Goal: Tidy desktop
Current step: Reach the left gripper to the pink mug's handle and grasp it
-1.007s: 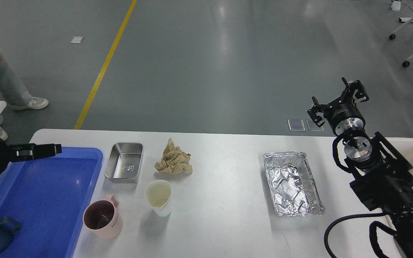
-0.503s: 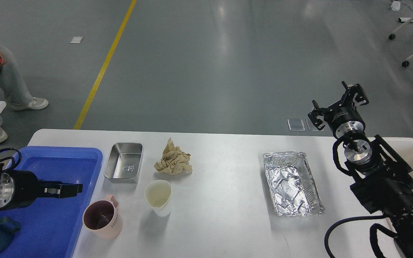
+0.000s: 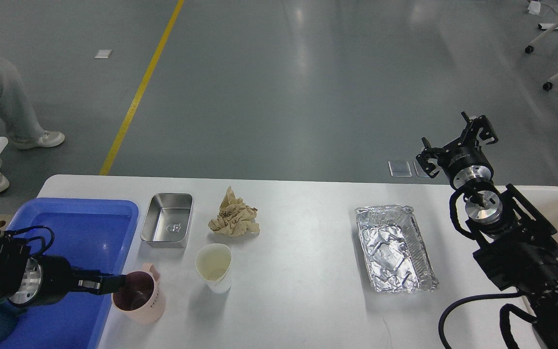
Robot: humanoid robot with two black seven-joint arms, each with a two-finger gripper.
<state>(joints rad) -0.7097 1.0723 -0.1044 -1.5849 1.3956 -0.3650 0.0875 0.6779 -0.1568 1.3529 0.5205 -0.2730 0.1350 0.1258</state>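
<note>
Low at 8 o'clock, the left gripper reaches from over the blue tray to the near rim of the pink mug; whether its fingers are spread or closed I cannot tell. That mug stands on the desktop, which fills the lower half of the view. At 3 o'clock the right gripper hangs spread above the desktop's far edge, holding nothing, with the foil tray toward 7 o'clock from it.

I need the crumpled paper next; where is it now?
In the head view, the crumpled paper lies on the desktop, left of centre, between the metal tray and foil tray, behind the paper cup.
</note>
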